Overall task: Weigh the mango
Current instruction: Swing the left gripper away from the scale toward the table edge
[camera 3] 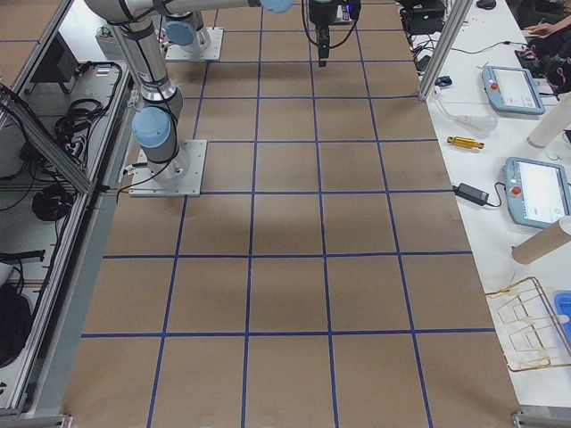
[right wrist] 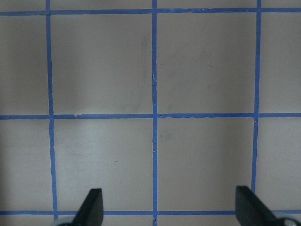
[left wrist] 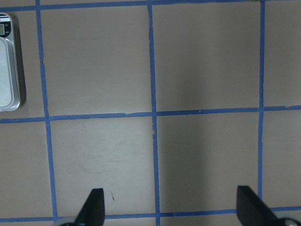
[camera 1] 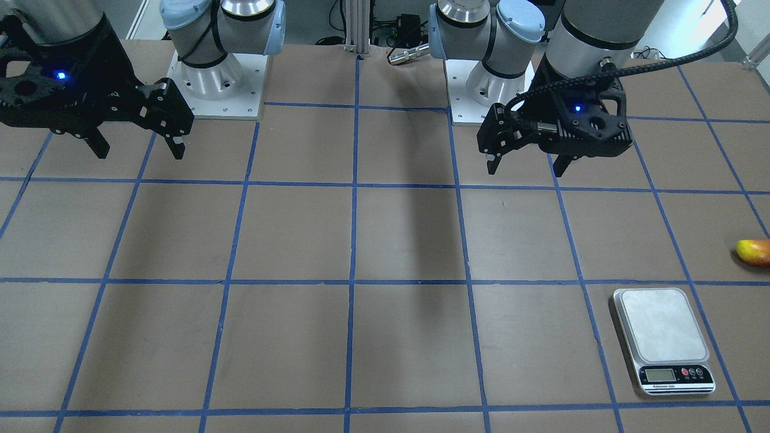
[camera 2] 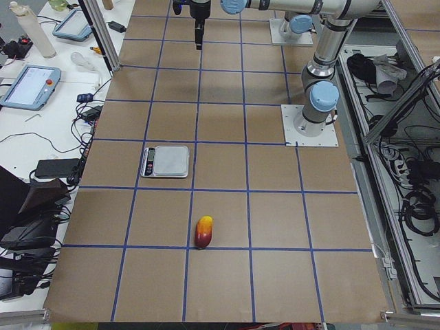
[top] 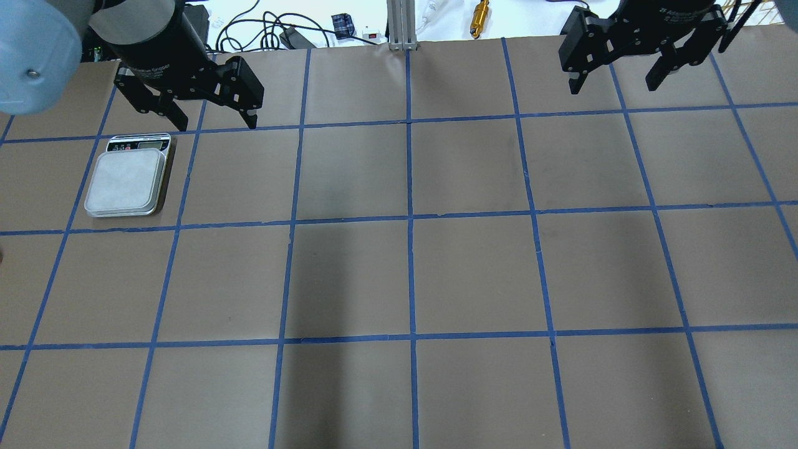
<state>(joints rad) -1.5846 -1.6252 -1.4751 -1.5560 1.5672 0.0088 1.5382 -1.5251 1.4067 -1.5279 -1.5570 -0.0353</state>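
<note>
The mango (camera 1: 755, 252), yellow at one end and orange-red at the other, lies on the brown table at the robot's far left; it also shows in the exterior left view (camera 2: 203, 232). The silver scale (camera 1: 662, 340) stands one grid square away, its platform bare; it also shows in the overhead view (top: 128, 181) and at the left wrist view's edge (left wrist: 7, 61). My left gripper (camera 1: 526, 163) (top: 212, 118) (left wrist: 171, 207) is open and empty, high above the table, near the scale. My right gripper (camera 1: 138, 147) (top: 614, 78) (right wrist: 167, 207) is open and empty, far on the other side.
Blue tape lines divide the brown table into squares. The two arm bases (camera 1: 216, 78) (camera 1: 487, 84) stand at the robot's edge. Cables and a gold cylinder (top: 480, 11) lie beyond the far edge. Tablets (camera 2: 27, 82) sit on the side bench.
</note>
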